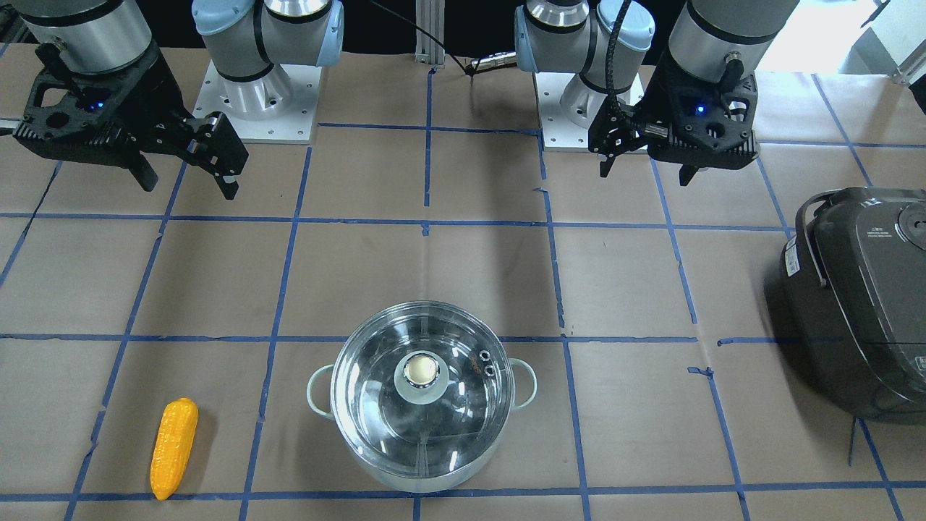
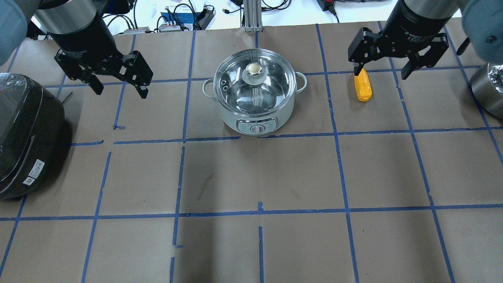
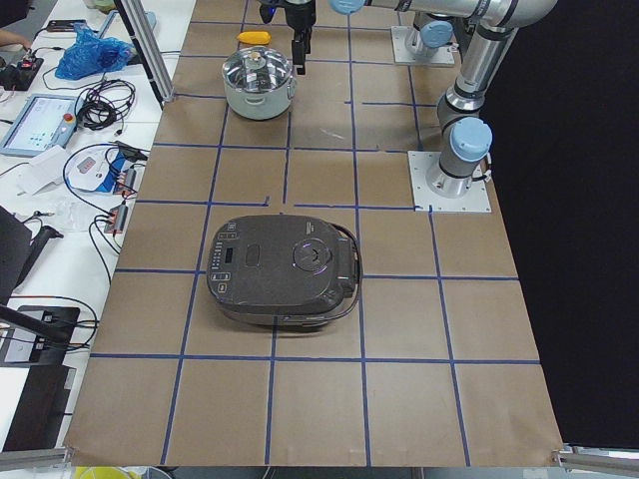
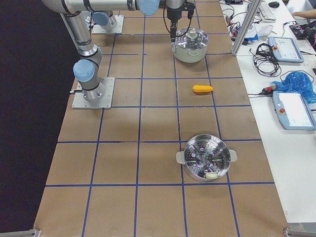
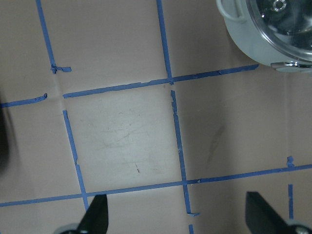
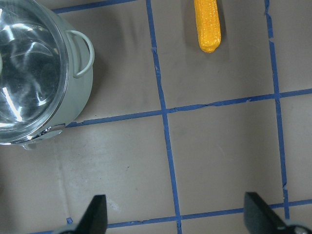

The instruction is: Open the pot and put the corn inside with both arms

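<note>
The steel pot (image 2: 254, 110) with pale green handles stands at the far middle of the table, and its glass lid (image 2: 254, 84) with a metal knob is on. It also shows in the front view (image 1: 419, 463). The yellow corn (image 2: 362, 87) lies flat on the paper to the pot's right, and it shows in the front view too (image 1: 173, 449). My left gripper (image 2: 120, 92) hangs open and empty to the left of the pot. My right gripper (image 2: 380, 74) hangs open and empty above the table in front of the corn's near end. The right wrist view shows the corn (image 6: 207, 24) and the pot (image 6: 34, 73).
A dark grey rice cooker (image 2: 23, 137) stands at the table's left side. A steel steamer basket (image 4: 205, 158) stands at the right end, and it also shows at the right edge of the overhead view (image 2: 489, 90). Blue tape lines cross the brown paper.
</note>
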Tool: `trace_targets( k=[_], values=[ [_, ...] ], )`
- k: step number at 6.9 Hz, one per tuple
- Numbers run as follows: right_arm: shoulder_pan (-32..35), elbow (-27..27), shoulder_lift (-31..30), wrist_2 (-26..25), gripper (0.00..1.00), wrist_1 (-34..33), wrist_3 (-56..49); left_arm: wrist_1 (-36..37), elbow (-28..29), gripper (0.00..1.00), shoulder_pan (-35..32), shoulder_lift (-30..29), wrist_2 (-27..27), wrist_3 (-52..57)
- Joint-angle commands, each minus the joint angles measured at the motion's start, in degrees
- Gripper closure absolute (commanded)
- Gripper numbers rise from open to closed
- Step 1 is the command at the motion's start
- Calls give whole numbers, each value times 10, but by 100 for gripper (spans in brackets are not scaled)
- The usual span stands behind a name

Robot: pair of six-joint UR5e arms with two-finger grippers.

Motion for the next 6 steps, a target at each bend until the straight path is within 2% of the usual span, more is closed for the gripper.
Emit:
trace_targets(
  k=[1,5,6],
  values=[
    [0,0,0,0,0,0,0,0,0,0,0,0,0,-1],
    [1,0,3,-7,0,-1,-1,1,12,0,-1,-13,-3,-15],
    [0,10,8,-7,0,0,-4,27,19,0,-9,-27,-36,-76]
  ],
)
